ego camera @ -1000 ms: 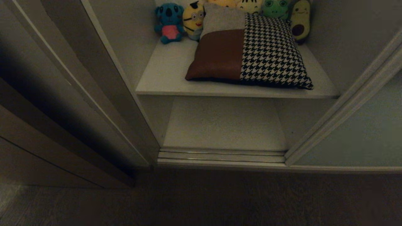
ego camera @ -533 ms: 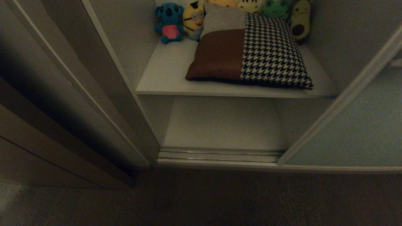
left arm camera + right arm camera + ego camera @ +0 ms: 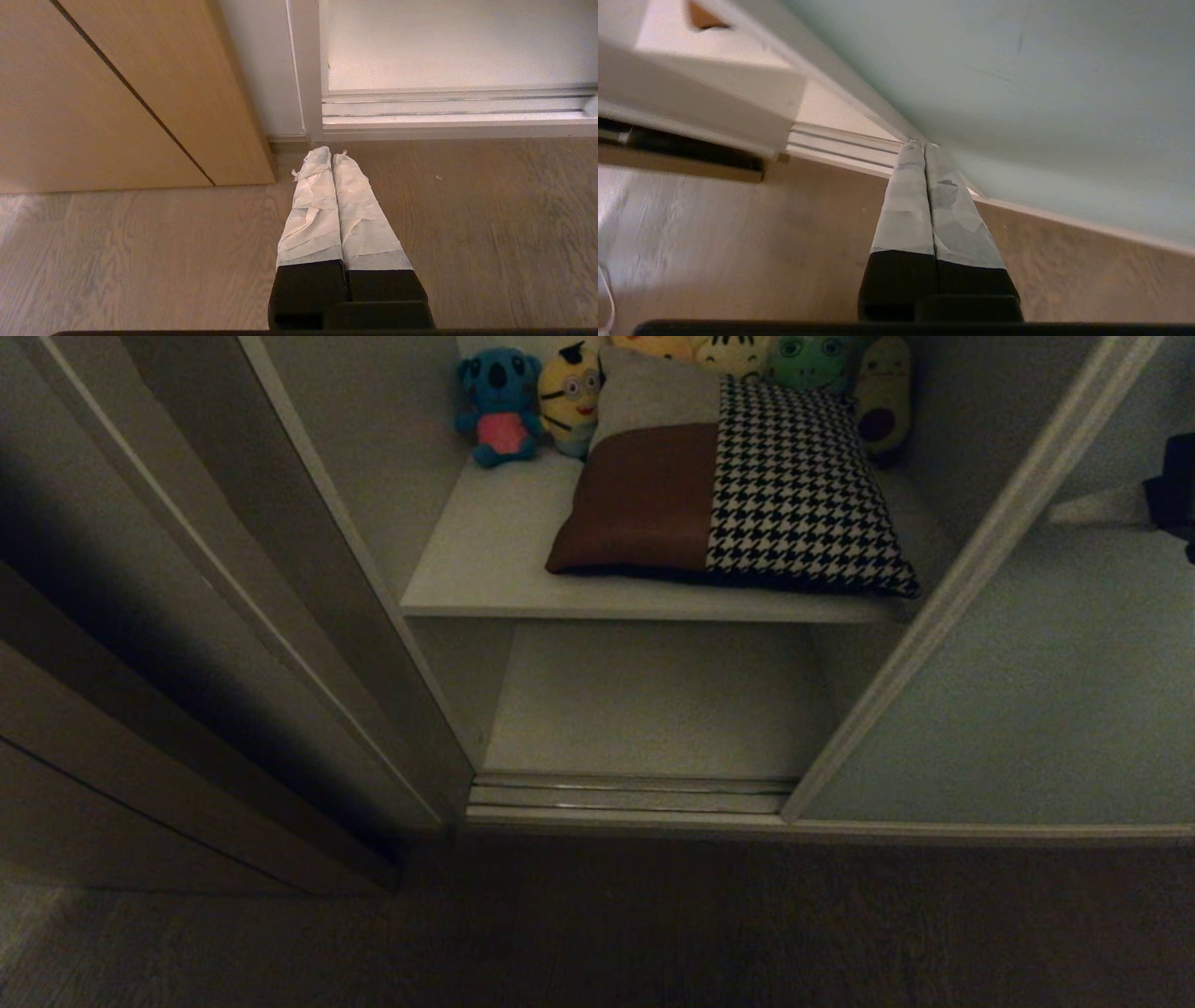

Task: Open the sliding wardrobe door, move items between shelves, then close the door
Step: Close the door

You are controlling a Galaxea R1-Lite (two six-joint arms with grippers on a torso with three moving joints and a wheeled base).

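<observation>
The sliding wardrobe door [image 3: 1027,709] is a pale grey-green panel with a light frame edge [image 3: 934,607], and it covers the right part of the opening. My right gripper [image 3: 1055,511] lies shut against the door's face at the head view's right edge. Its taped fingers [image 3: 923,145] point along the door [image 3: 1017,70]. On the upper of the two off-white shelves [image 3: 485,569] lies a cushion [image 3: 728,485] in brown, grey and houndstooth. The lower shelf [image 3: 653,709] is bare. My left gripper [image 3: 325,151] hangs shut over the floor, holding nothing.
A row of plush toys [image 3: 504,401] lines the back of the upper shelf. A brown wooden side panel [image 3: 117,93] stands left of the opening. The bottom track [image 3: 635,795] runs along the wood floor [image 3: 467,224].
The door has slid leftward across the opening and now hides the shelf's right end. My right gripper has come into the head view on the door's face.
</observation>
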